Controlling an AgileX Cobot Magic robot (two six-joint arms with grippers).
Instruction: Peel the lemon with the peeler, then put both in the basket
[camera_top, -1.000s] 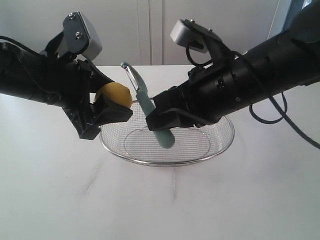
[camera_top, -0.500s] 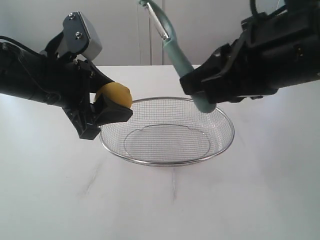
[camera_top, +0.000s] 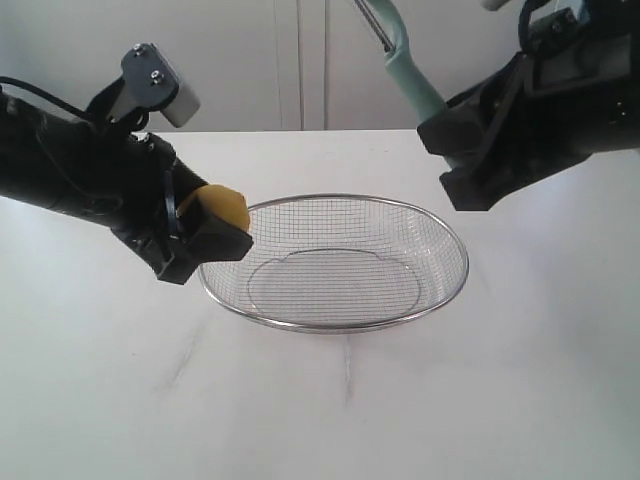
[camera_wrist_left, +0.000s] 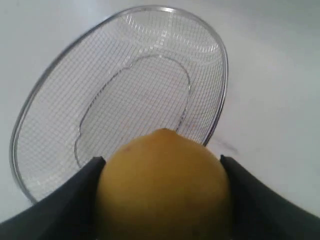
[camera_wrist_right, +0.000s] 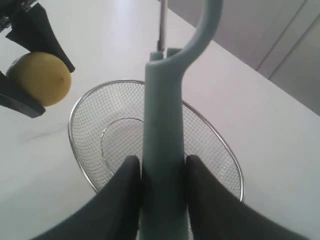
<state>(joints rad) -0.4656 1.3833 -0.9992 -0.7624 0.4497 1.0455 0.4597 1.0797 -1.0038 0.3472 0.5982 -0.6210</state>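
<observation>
My left gripper (camera_top: 205, 232) is shut on the yellow lemon (camera_top: 221, 207), holding it just over the left rim of the wire mesh basket (camera_top: 440, 225). The left wrist view shows the lemon (camera_wrist_left: 162, 182) filling the space between both black fingers, with the basket (camera_wrist_left: 220, 55) beyond it. My right gripper (camera_top: 455, 125) is shut on the teal handle of the peeler (camera_top: 405, 65), held high above the basket's back right; its metal head runs out of the top of the exterior view. In the right wrist view the peeler (camera_wrist_right: 162, 120) stands between the fingers, above the basket (camera_wrist_right: 75, 107), with the lemon (camera_wrist_right: 40, 78) at the left.
The basket sits on a white table (camera_top: 330, 420). A white wall and cabinet doors (camera_top: 300, 60) stand behind the table's far edge.
The right arm has lifted the peeler away from the lemon, up and to the right, high over the basket. The left gripper with the lemon has shifted slightly down and left.
</observation>
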